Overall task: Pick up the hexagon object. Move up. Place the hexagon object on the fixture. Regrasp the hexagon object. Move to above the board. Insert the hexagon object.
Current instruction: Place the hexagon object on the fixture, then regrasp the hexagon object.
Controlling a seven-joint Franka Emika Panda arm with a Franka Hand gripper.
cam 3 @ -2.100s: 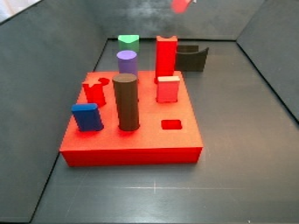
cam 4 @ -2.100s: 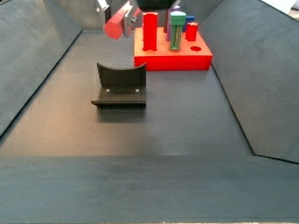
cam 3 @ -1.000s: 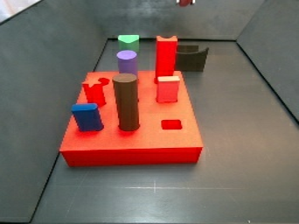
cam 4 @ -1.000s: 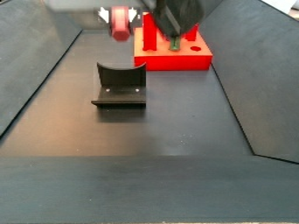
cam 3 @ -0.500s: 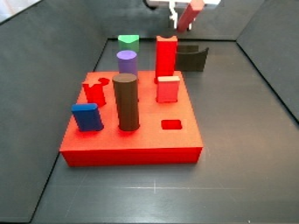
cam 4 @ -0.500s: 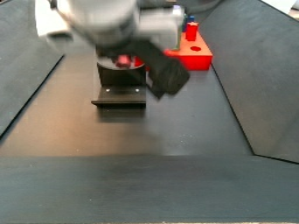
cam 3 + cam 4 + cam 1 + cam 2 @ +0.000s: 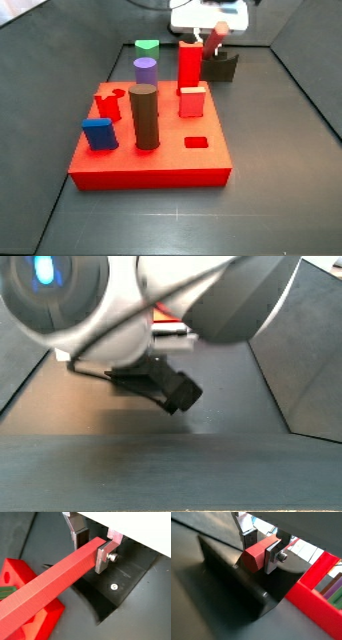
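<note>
Gripper (image 7: pixel 92 543) clamps hexagon object (image 7: pixel 50 589) crosswise over fixture (image 7: pixel 127 587).

The dark floor (image 7: pixel 267 190) carries the red board (image 7: pixel 154 165) and, behind it, the fixture (image 7: pixel 225 67); the gripper (image 7: pixel 211 38) hangs above.

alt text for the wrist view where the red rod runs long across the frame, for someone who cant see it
The pincer is shut on the hexagon object, a long salmon-red rod that stretches from its silver fingers diagonally towards the camera. Behind it lie the dark fixture and a corner of the red board.
</note>
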